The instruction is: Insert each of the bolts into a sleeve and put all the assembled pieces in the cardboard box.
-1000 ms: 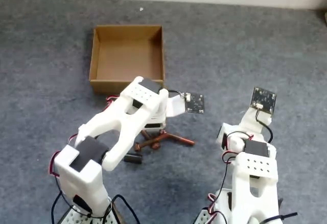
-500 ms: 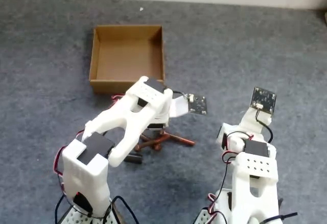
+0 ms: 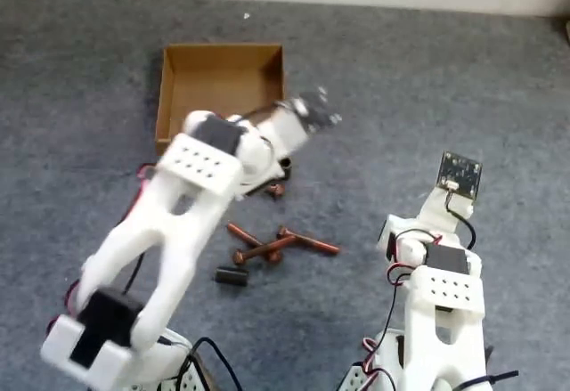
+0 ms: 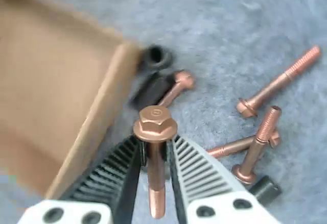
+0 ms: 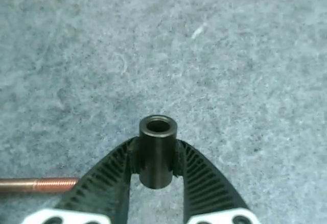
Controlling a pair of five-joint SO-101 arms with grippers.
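- Cardboard box (image 3: 162,97) toward the far left part of the table (image 3: 445,70), open side up.
- Lone sleeve (image 3: 232,275), black, on its side toward the near edge, just left of the loose bolts and apart from them.
- Left gripper (image 4: 156,142) above the table beside the box's near right corner, fingers drawn in tight on the shank of a copper bolt (image 4: 155,123); hex head above the fingertips, threaded end hanging down between them.
- Just off that same box corner, on the table: a second sleeve (image 4: 157,56) standing on end, and next to it a bolt and a separate black sleeve, lying flat side by side, the bolt's head pointing away from the box.
- Three loose bolts (image 3: 267,248) around the table's middle, crossed in a small cluster.
- Right arm (image 3: 441,293) at the near right part of the table, well apart from the box.
- Right gripper (image 5: 156,150) closed on the sides of an upright sleeve (image 5: 157,168), bore facing up, just over bare table.
- Threaded bolt tip (image 5: 38,184) flat on the table to one side of those fingers.
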